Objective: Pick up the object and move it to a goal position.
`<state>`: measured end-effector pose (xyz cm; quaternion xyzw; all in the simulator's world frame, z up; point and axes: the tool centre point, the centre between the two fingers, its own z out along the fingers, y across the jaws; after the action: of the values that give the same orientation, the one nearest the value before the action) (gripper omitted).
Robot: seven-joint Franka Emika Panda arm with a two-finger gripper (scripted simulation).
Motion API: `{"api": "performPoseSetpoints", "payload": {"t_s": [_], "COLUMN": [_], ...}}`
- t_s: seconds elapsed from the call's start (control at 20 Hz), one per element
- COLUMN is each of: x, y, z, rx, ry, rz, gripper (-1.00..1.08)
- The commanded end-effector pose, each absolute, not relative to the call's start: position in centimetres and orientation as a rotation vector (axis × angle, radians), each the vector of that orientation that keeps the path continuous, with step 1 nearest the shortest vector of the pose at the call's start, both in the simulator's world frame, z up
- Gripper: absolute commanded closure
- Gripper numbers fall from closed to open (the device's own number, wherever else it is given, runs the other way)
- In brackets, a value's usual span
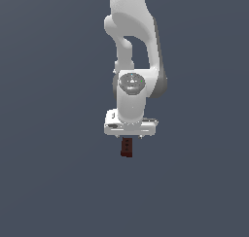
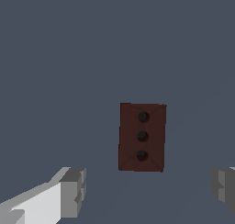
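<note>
**A:** Block [image 1: 126, 147] is what we're after: small, dark reddish-brown, rectangular, and it's showing 3 dark dots in a row on the face that's pointing at the wrist camera. Where is it sitting for you?

**B:** In the exterior view it's lying directly under the white gripper [image 1: 130, 135], just below the hand, and it's clearly narrower than the hand itself. I'm seeing no goal marker anywhere on the grey ground.

**A:** And the fingers?

**B:** They're standing spread wide. In the wrist view 1 fingertip [image 2: 73, 191] is showing on one side and the other is peeking in at the opposite edge, with the block between them, roughly centred in the gap, and nothing is touching it.

**A:** So I'm judging the grasp hasn't begun. What's worrying you?

**B:** Just the height. The block is sitting roughly centred between the fingers, so neither pad is clearly set to arrive first. But whether the hand is hanging low enough is hard to tell; closing too high could be pinching only the top edge, and the block might be slipping out during the lift.
</note>
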<state>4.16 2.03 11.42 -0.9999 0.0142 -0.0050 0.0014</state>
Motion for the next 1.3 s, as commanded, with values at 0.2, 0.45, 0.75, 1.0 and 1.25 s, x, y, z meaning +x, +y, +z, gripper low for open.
{"api": "performPoseSetpoints", "payload": {"t_s": [0.2, 0.45, 0.75, 1.0, 1.25], "x": [5.2, 5.5, 5.4, 5.3, 5.3], "y": [1.4, 1.2, 1.2, 1.2, 1.2], "z": [8.6, 7.7, 7.2, 4.9, 2.9], "rx": [-3.139, -3.139, -3.139, -3.139, -3.139], "ry": [0.102, 0.117, 0.115, 0.116, 0.117], "rz": [-0.004, 0.0, 0.001, 0.001, 0.0], "gripper": [-0.92, -0.92, -0.92, -0.92, -0.92]}}
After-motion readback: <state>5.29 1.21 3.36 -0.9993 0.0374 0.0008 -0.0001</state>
